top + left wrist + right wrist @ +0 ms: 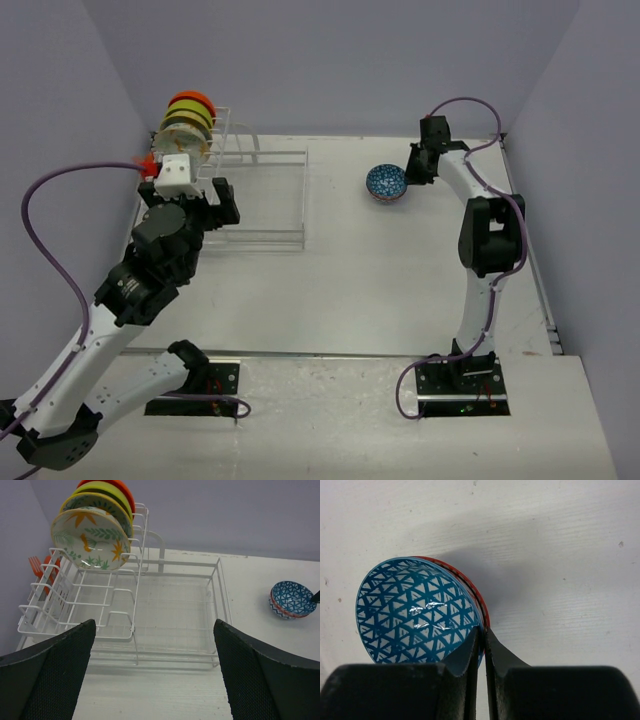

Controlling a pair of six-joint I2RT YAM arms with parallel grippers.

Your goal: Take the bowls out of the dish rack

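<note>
The left arm (150, 275), lower left, and the right arm (490, 245), right, are white links with bulky black joint housings. A purple cable (40, 200) loops along each. Black base plates (195, 385) show touches of red. The left gripper (154, 625) has black, mesh-textured fingers (55, 675); the right gripper (482, 635) has the same kind

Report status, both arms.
Right end effector shut on blue bowl rim, away from dish rack. Left end effector open, facing rack. Rack holds other bowls. No obstruction.
</note>
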